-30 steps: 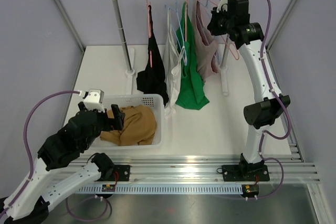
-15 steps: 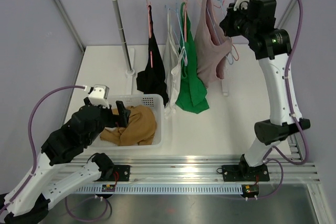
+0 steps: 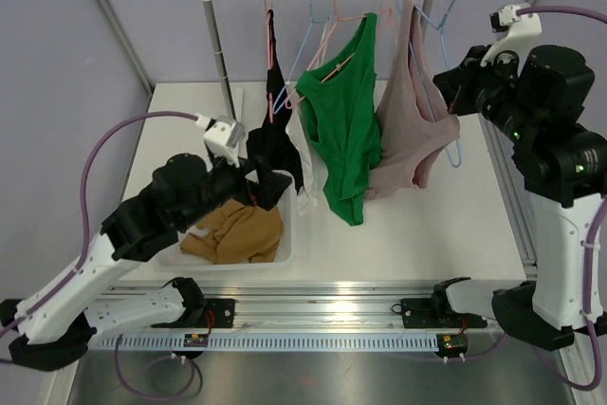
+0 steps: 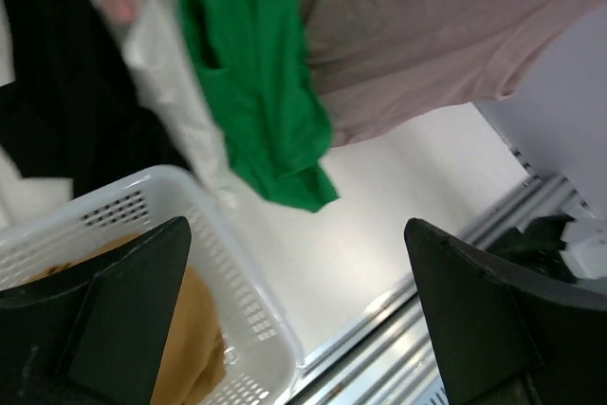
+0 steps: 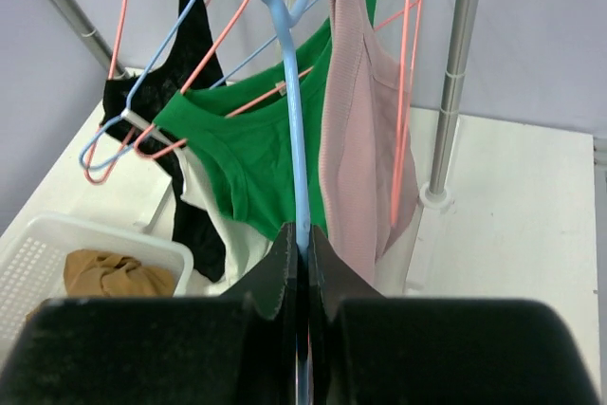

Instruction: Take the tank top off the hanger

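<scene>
Hanging limp and light, the mauve tank top [image 3: 410, 130] should pull off by its hem — left gripper [image 4: 299, 282] gapes empty, right gripper [image 5: 302, 246] pinches the blue hanger [image 5: 292, 92].

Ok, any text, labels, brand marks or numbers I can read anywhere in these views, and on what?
No text can be read in any view.
Small board at the left arm's base: red and yellow marks, too small to read.
Small board at the right arm's base: likewise too small.
Mauve tank top, green tank top, basket: no print or tag visible.
</scene>
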